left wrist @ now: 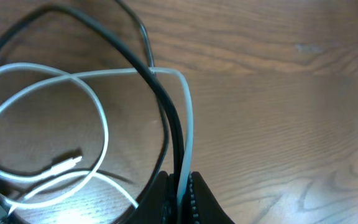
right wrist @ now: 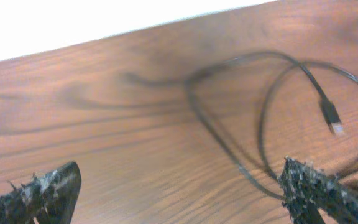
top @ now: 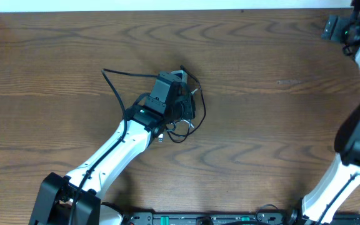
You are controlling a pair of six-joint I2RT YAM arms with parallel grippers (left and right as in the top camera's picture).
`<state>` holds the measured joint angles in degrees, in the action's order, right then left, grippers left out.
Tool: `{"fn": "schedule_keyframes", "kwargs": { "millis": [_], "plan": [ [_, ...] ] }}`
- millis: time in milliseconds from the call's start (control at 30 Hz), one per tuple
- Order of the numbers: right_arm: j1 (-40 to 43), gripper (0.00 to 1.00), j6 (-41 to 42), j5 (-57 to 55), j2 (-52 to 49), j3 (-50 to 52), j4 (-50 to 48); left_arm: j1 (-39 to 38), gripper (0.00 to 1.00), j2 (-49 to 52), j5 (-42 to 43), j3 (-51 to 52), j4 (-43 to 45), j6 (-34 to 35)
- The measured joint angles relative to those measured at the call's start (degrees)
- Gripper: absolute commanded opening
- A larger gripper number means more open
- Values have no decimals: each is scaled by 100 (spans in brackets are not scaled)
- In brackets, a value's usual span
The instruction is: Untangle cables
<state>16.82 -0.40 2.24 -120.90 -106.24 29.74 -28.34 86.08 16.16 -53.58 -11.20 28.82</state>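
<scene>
Left pincer (left wrist: 179,193) pinched the thin white flexible cord (left wrist: 98,124), thin black cord (left wrist: 104,37) alongside; tangled loops lay ahead, middle of brown wooden tabletop (top: 261,125). Right pincer (right wrist: 180,168) spread, far-right corner, well apart.

Table (top: 261,75): mid-brown wood, darker wavy grain. White strip (top: 167,5) along its 12 o'clock edge. Black cable (left wrist: 104,34): plain black. White cable (left wrist: 187,112): plain white, greyer in shade. Left arm (top: 120,150), 7 o'clock: white shell, black joints. Left gripper (left wrist: 180,196): black. Right arm (top: 355,156), 3 o'clock: white and black. Right gripper (right wrist: 179,193): black fingers (right wrist: 316,186), grey-flecked.
</scene>
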Motion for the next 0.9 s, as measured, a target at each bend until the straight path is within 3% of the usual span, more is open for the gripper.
{"fn": "schedule_keyframes", "kwargs": {
  "millis": [267,367,467,633,900],
  "plan": [
    [-184,97,15,3263,911,-50,1757,0,10,0,7,0,708,-74],
    [-319,95,0,3853,844,-42,2352,0,38,0,44,0,772,-144],
    [-461,94,-116,4133,802,-9,2811,-2,57,0,70,0,728,-173],
    [-728,98,-310,4006,789,7,3314,0,60,0,90,0,518,-227],
    [-1331,98,-295,3222,789,424,3272,131,59,0,114,0,-118,-562]
  ]
}}
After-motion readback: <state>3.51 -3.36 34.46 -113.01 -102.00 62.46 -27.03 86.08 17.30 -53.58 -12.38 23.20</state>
